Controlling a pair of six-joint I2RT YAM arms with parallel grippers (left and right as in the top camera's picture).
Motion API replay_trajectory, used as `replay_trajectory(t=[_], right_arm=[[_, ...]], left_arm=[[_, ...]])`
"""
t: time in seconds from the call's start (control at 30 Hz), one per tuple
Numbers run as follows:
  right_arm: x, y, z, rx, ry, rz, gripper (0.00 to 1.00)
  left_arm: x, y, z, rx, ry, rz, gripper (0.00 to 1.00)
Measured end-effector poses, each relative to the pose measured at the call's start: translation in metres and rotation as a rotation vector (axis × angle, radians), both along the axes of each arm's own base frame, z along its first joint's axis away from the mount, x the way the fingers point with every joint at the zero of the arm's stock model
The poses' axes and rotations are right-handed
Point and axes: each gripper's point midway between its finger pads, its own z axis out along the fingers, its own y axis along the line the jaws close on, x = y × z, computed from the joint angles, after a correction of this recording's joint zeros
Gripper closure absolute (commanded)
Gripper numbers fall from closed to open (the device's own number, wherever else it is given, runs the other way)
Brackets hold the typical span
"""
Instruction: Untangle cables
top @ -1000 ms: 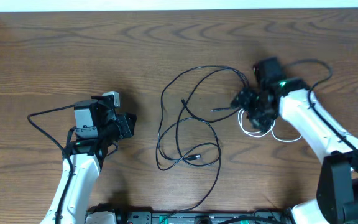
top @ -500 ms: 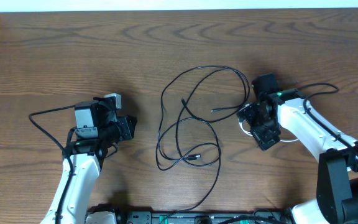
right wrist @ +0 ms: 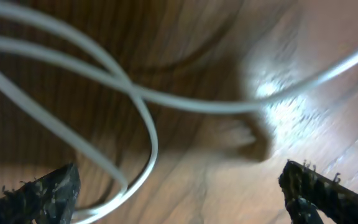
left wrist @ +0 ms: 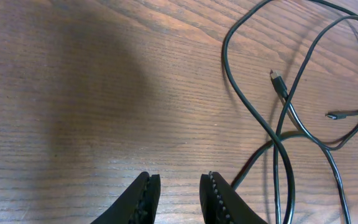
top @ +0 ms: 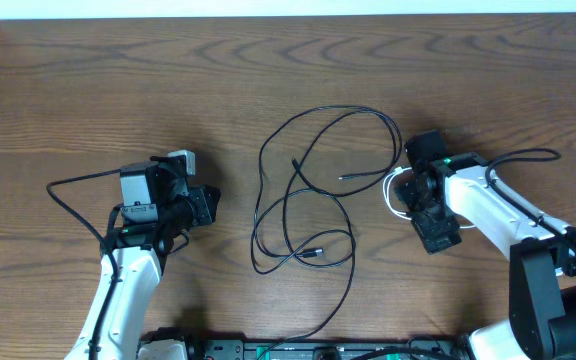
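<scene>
Several thin black cables [top: 338, 110] lie looped and crossing at the table's middle, with small plug ends [top: 313, 254]. The left wrist view shows the same cables [left wrist: 226, 50] at upper right. A thin white cord [top: 395, 205] lies at their right side, mostly under my right arm. My right gripper [top: 438, 236] hovers low over it, jaws wide open, and the white cord [right wrist: 149, 127] curls just inside the left fingertip [right wrist: 42, 190] with nothing gripped. My left gripper [top: 208, 203] rests left of the cables, jaws [left wrist: 180, 186] slightly apart over bare wood.
Thicker black wires [top: 73, 190] run along both arms. The table's pale far edge [top: 288, 8] crosses the top. Black equipment [top: 298, 350] sits at the near edge.
My right gripper has swung toward the near right, away from the black loops, and its jaws have spread wider. The left arm has stayed still.
</scene>
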Motion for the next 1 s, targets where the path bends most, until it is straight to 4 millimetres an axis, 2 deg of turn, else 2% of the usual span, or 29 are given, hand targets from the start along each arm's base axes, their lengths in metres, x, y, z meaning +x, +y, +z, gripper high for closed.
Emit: replay_trajectory(t=[0.07, 0.3, 0.4, 0.43, 0.7, 0.77, 0.93, 1.0], right_arm=[[0.003, -0.005, 0.000, -0.029, -0.016, -0.001, 0.01], [0.036, -0.021, 0.002, -0.144, -0.164, 0.071, 0.02], [0.044, -0.024, 0.003, -0.168, -0.194, 0.101, 0.11], [0.045, -0.025, 0.003, -0.175, -0.199, 0.112, 0.18], [0.046, -0.028, 0.004, -0.195, -0.203, 0.135, 0.32], [0.046, -0.027, 0.004, -0.194, -0.202, 0.139, 0.46], [0.045, -0.023, 0.002, -0.165, -0.194, 0.153, 0.99], [0.045, -0.020, 0.002, -0.149, -0.194, 0.162, 0.99]], left_arm=[[0.000, 0.000, 0.000, 0.000, 0.000, 0.000, 0.72], [0.000, 0.000, 0.000, 0.000, 0.000, 0.000, 0.72], [0.000, 0.000, 0.000, 0.000, 0.000, 0.000, 0.72], [0.000, 0.000, 0.000, 0.000, 0.000, 0.000, 0.73], [0.000, 0.000, 0.000, 0.000, 0.001, 0.000, 0.72], [-0.001, 0.000, 0.000, 0.000, 0.003, 0.000, 0.72], [-0.001, 0.000, -0.001, -0.001, 0.008, 0.000, 0.72], [-0.001, 0.000, -0.001, -0.001, 0.007, 0.000, 0.72]])
